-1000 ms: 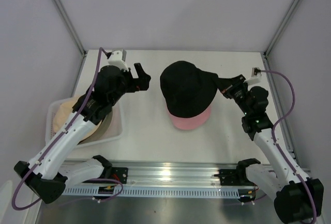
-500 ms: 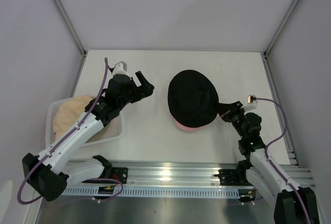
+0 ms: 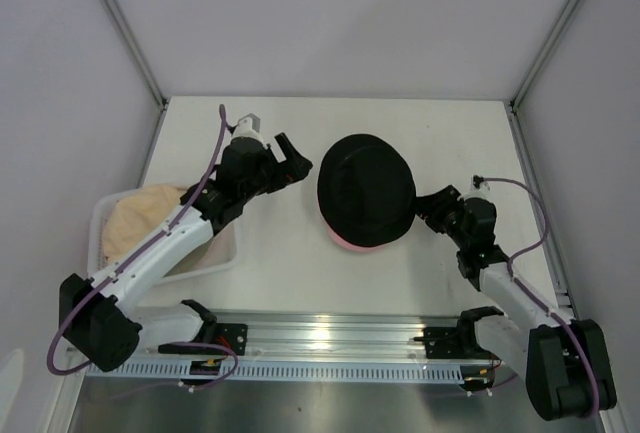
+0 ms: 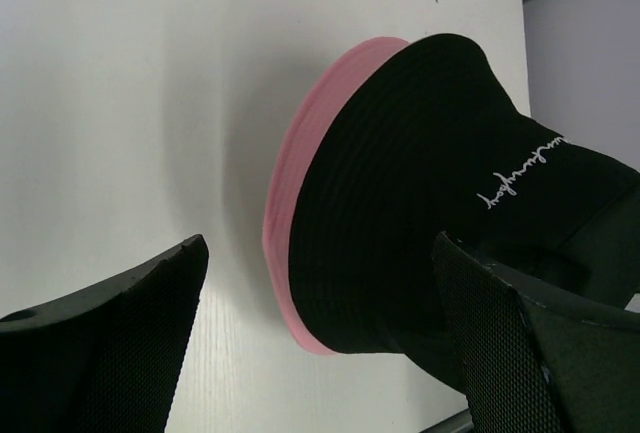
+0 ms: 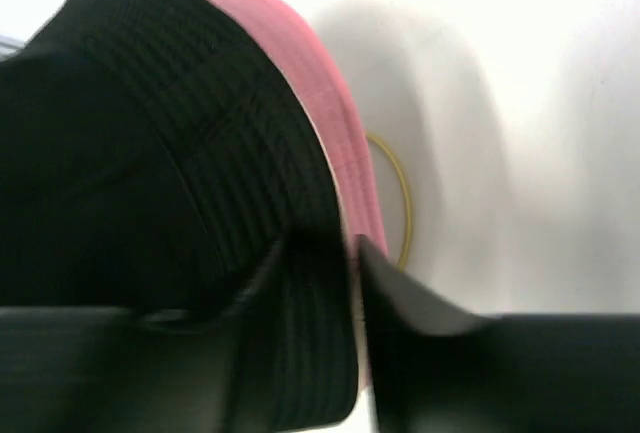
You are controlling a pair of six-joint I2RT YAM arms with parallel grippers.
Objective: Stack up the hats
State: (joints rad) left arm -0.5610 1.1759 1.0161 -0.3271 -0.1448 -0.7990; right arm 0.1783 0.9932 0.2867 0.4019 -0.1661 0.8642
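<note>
From up top I have the black hat (image 3: pixel 366 188) near the middle of the surface, sitting crown-up on the pink hat (image 3: pixel 362 243), which shows only as a sliver at the stack's 6 o'clock. The black one's outline is slightly oval, with its long axis running roughly 12 to 6. My left pincer (image 3: pixel 296 155) hangs at the stack's 10 o'clock, spread wide and holding nothing. My right pincer (image 3: pixel 424 213) is at about 3 o'clock. Its wrist view is blurred, but it's letting go of the black brim's edge. I'd judge these hats light, soft and floppy, so they should sag from any single grip. The brim edge is the sensible place to pinch. The beige hat (image 3: pixel 140 223) lies in the white basket (image 3: pixel 232 249) at the surface's 8 o'clock, not yet stacked.
</note>
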